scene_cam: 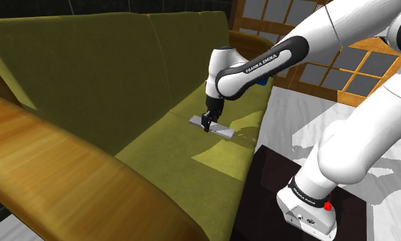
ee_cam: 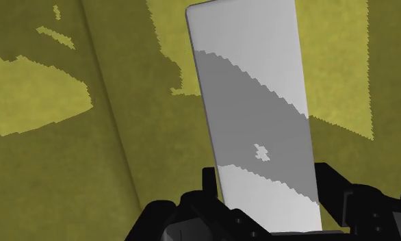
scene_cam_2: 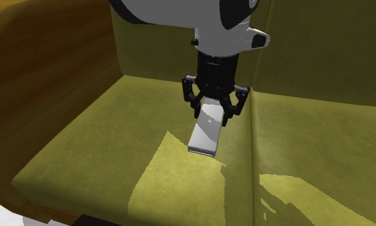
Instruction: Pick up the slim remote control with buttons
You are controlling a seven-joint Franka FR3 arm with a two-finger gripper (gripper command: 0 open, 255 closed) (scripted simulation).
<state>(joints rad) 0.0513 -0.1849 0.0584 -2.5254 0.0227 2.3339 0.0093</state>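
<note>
The grey remote point(scene_cam: 220, 129) lies flat on the olive sofa seat point(scene_cam: 192, 168), at the centre of the shoulder view. Its long axis runs straight out from the gripper point(scene_cam_2: 213, 115) toward the lower edge of the second exterior view. The fingers press both long edges at its upper end, seemingly clamped across the narrow width.

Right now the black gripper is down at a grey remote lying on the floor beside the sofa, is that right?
Not quite. The grey remote lies on the olive-green sofa seat, not on the floor; the second exterior view shows it. The black gripper is indeed down at it.
</note>
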